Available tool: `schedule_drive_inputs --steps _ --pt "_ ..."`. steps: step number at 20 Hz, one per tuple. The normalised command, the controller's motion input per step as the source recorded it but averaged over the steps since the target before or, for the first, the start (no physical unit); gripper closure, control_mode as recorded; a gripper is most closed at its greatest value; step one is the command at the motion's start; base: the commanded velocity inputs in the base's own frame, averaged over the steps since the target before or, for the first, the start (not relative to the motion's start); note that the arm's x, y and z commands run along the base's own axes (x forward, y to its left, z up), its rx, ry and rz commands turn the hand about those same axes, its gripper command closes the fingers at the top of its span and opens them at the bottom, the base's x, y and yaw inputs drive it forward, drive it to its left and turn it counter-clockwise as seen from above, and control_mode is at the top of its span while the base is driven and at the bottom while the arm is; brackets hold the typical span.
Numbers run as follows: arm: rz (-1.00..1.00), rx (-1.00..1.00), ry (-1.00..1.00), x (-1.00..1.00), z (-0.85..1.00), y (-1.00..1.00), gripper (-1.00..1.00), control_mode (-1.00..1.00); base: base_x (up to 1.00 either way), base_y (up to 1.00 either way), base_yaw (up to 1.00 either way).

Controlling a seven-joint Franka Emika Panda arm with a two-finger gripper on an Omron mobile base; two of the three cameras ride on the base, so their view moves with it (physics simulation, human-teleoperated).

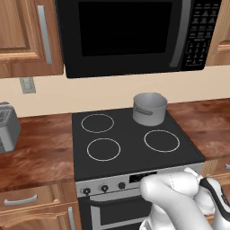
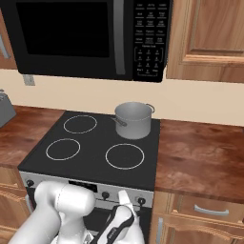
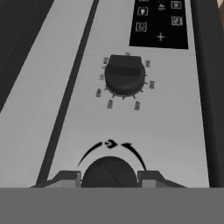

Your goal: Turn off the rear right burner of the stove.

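Left base view gives the widest look at the kitchen: a black microwave [image 1: 134,33] hangs above, wooden cabinets [image 1: 24,36] stand on both sides, and the brown desk [image 1: 36,152] runs along the wall. In the middle of the desk sits the stove [image 1: 130,148], with a flat black glass top marked by four thin white rings and a silver front panel below. A grey pot [image 1: 149,108] stands on the rear right ring. At the far left of the desk there is a grey toaster [image 1: 8,126].

Right base view shows the white arm bent low in front of the stove, with its hand reaching to the right part of the front panel [image 2: 95,190], where small black knobs sit in a row.

Hand view is very close to this panel. The end effector [image 3: 109,177] has its two fingertips [image 3: 65,177] pressed together on a round black knob [image 3: 109,173], one on each side of it, so the knob is clamped between them. Black arrow marks curve just above this knob. A second knob [image 3: 125,75], with small numbers around it, lies further along the panel, well apart from the fingers, and a black display [image 3: 159,22] is beyond it.

The held knob lies straight ahead of the hand, and its axis points along the fingers, so I judge the coming move to be a roll of the wrist around this axis. Whether this knob belongs to the rear right burner I cannot tell.
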Motion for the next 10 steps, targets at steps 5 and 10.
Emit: schedule_drive_inputs --steps 5,10 --pt "-0.10 0.23 0.00 0.00 0.00 -0.01 1.00 -1.00 0.00 0.00 0.00" --pt "-0.08 0.27 0.00 0.00 0.00 0.00 1.00 -1.00 0.00 0.00 0.00"
